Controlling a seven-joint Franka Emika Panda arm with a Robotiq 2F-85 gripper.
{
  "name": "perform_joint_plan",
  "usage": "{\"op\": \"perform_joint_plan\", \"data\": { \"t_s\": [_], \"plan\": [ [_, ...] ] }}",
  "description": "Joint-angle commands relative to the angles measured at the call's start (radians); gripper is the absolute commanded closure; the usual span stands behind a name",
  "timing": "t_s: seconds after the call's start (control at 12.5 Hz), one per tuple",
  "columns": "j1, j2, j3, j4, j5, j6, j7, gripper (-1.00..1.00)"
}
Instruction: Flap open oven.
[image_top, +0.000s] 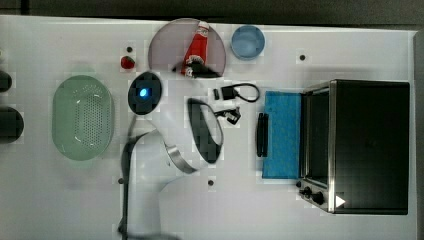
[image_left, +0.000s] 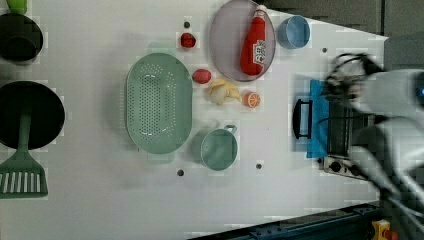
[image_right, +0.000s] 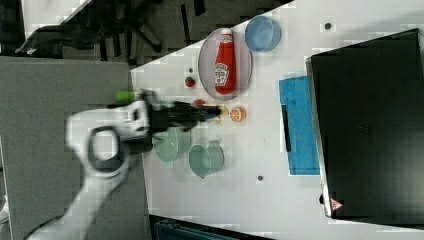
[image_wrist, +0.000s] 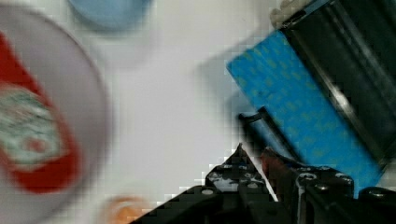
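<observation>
my gripper (image_wrist: 254, 161): fingers nearly together, holding nothing | door handle (image_top: 262, 134): at 3 o'clock from my hand in the top view, near, not touching, long way runs 12 to 6 | oven door (image_top: 283, 134): already flat, blue glass up | oven (image_top: 370, 145): farther off at 3 o'clock, table's far end

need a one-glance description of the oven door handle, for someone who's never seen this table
Find the black-topped oven at the top view's right. Its blue glass door lies flapped down flat on the table. The handle is the dark bar along the door's far edge, the sole straight black bar there.
</observation>
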Motion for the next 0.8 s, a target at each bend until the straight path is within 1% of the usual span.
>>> {"op": "perform_joint_plan", "data": {
  "t_s": [0.08,0.24,0.32,0.56,0.8],
  "plan": [
    [-0.029,-0.153,-0.070,0.019,0.199,-0.077,0.048,0.65],
    [-0.029,-0.252,-0.096,0.035,0.350,-0.160,0.048,0.65],
    [-0.029,-0.292,-0.103,0.047,0.375,-0.198,0.048,0.65],
    [-0.028,-0.376,-0.098,0.058,0.373,-0.264,0.048,0.65],
    [-0.028,-0.389,-0.097,0.058,0.373,-0.308,0.048,0.65]
  ]
}}
